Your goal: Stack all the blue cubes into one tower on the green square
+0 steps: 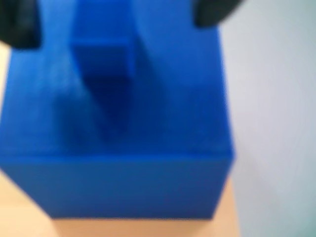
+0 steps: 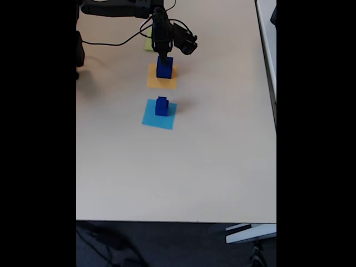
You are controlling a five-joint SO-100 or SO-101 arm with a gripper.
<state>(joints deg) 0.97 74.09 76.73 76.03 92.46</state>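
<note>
**Arm over the orange square, three paper squares on the table**

In the fixed view the pale table (image 2: 211, 156) carries three flat paper squares in a line: a green square (image 2: 148, 44) farthest, partly hidden behind the arm, an orange square (image 2: 161, 81) in the middle, and a light-blue square (image 2: 158, 115) nearest.

A large blue cube (image 2: 164, 68) stands on the orange square, with the fingers (image 2: 163, 54) directly above it and touching or nearly touching its top. In the wrist view this cube (image 1: 163, 123) is blurred and close, with a smaller blue block (image 1: 106, 64) on its top face between the two dark fingertips (image 1: 215, 12) at the upper edge. I cannot tell whether the fingers grip it.

On the light-blue square stands a second, smaller blue cube with a knob on top.
</note>
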